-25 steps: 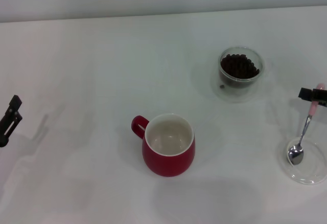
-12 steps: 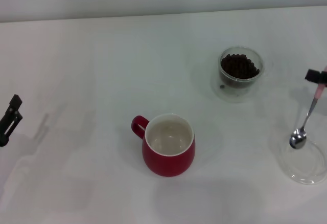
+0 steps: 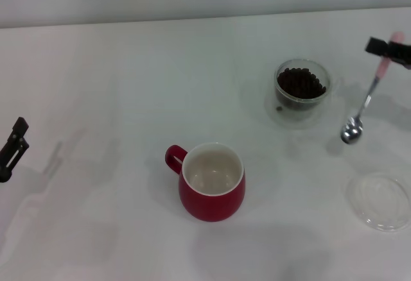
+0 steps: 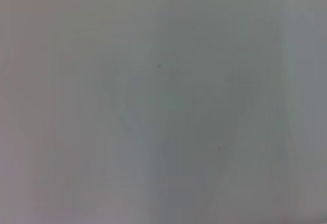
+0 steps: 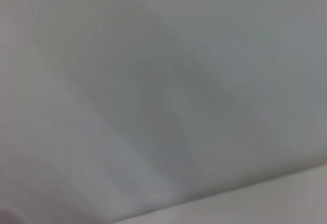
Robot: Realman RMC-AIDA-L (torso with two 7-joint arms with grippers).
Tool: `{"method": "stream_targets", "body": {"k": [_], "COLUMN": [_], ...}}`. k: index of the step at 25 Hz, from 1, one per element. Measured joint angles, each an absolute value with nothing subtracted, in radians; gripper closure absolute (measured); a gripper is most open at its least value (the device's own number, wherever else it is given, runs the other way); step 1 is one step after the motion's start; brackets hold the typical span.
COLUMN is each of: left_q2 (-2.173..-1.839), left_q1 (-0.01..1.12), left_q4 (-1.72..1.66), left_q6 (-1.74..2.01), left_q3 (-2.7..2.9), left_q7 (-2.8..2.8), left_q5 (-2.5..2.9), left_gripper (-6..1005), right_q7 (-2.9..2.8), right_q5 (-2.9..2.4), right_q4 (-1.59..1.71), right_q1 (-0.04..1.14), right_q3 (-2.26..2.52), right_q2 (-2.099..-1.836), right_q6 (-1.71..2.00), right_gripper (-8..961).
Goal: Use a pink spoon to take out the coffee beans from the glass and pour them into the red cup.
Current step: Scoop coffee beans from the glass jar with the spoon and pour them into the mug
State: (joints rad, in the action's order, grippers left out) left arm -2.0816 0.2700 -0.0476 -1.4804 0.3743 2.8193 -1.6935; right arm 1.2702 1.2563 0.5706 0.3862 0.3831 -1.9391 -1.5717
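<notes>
In the head view the pink spoon hangs bowl-down above the table, just right of the glass. My right gripper at the right edge is shut on its pink handle. The glass holds a heap of dark coffee beans. The red cup, white inside, stands nearer the front with its handle pointing left. My left gripper hovers at the far left edge, away from everything. Both wrist views show only blank pale surface.
A flat clear round dish lies at the front right, with nothing in it. One stray bean lies beside the glass. The white table ends at a pale wall at the back.
My right gripper has lifted the spoon out of the clear dish and carried it back and left, toward the glass. The left arm has not moved.
</notes>
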Motion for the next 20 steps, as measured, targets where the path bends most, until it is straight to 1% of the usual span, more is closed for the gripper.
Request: {"method": "stream_targets", "body": {"k": [7,16,20], "left_q2": [-2.082,-2.083,-2.083], "left_q1": [0.270,0.271,0.273], "left_q4": [-0.048,-0.040,-0.034], "left_q6": [-1.500,-1.495,-1.494], "left_q3": [0.374,0.374,0.374], "left_q7": [2.818,2.819,2.820], "left_q5": [-1.694,-1.694,-1.694], "left_gripper": [241,242,242], "right_q7": [1.334,1.403,1.474], "right_q5": [1.277,1.295,1.300], "right_q4": [0.566,0.562,0.565], "right_q1": [0.459,0.524,0.532], "right_q3": [0.377,0.382,0.378], "right_q2": [-1.958,-1.962,-1.986], "right_q6": [-1.551,-1.430,-1.365], "right_gripper": [807,806,806]}}
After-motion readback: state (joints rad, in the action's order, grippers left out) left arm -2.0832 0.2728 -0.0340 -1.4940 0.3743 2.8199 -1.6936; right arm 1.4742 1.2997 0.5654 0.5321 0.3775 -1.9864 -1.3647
